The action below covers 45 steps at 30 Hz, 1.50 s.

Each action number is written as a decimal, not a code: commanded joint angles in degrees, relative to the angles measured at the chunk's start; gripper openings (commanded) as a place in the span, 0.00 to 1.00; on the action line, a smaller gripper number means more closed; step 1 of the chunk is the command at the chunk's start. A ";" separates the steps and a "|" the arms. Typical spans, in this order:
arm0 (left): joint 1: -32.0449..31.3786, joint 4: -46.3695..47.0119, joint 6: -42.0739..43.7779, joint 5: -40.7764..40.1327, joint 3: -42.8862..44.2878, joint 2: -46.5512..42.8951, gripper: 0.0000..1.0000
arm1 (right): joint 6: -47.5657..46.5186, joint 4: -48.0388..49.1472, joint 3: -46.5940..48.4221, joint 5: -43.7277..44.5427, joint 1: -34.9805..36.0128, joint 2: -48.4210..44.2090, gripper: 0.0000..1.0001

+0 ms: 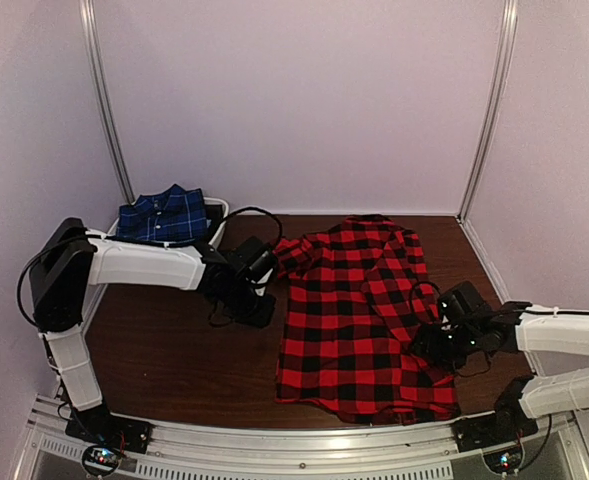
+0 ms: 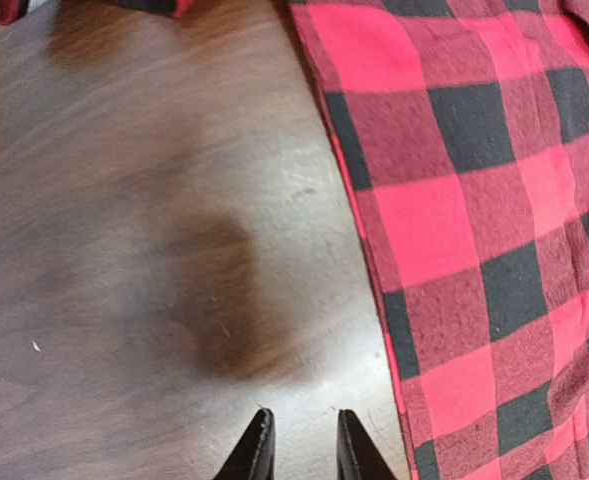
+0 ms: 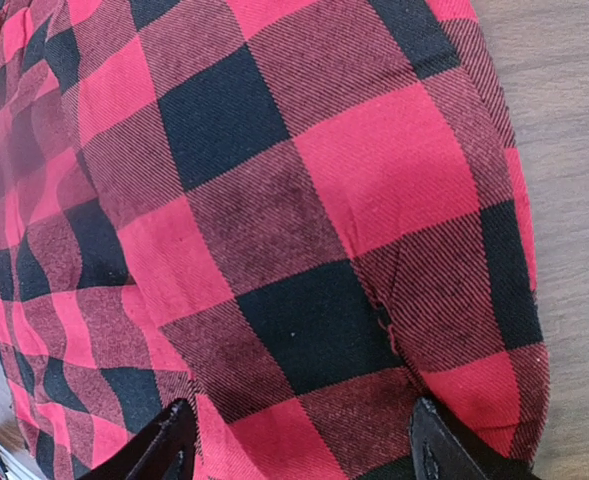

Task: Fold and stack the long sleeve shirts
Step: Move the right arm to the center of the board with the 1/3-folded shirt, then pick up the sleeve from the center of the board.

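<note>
Hovering over the red-and-black checked flannel shirt [image 1: 354, 310] spread on the dark wooden table [image 1: 174, 350], my right claw [image 3: 304, 455] gapes wide — my left claw [image 2: 299, 452] hangs narrowly parted, empty, beside it.

A white bin [image 1: 221, 213] sits on the dark wooden table [image 1: 174, 350].

- Red shirt [image 3: 274, 250]: woven cloth, diagonal twill rib visible, matt, slightly fuzzy.
- Blue shirt [image 1: 164, 215]: cloth, matt.
- Table [image 2: 124, 250]: dark wood grain, smooth, faint sheen, fine scuffs.
- Left fingers [image 2: 259, 455]: black, matt, plastic-looking.
- Arm shells [image 1: 144, 265]: white, smooth, plastic-looking.
- Rail [image 1: 274, 450]: bare metal, dull shine.
</note>
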 commanded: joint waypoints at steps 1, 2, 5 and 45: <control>3.24 1.53 1.43 1.08 3.93 -2.13 0.24 | -2.51 -3.77 3.69 -0.19 -0.51 -0.58 0.75; 4.21 1.54 1.81 1.13 5.15 -1.95 0.26 | -3.46 -3.06 4.84 -0.83 -0.44 -0.72 0.75; 7.83 1.20 3.12 -0.09 9.80 -0.97 0.31 | -6.56 -1.53 9.03 -1.45 -0.43 -0.67 0.76; 18.92 1.89 1.57 8.71 42.25 31.00 0.53 | -20.49 8.48 31.40 0.30 -0.45 18.30 0.77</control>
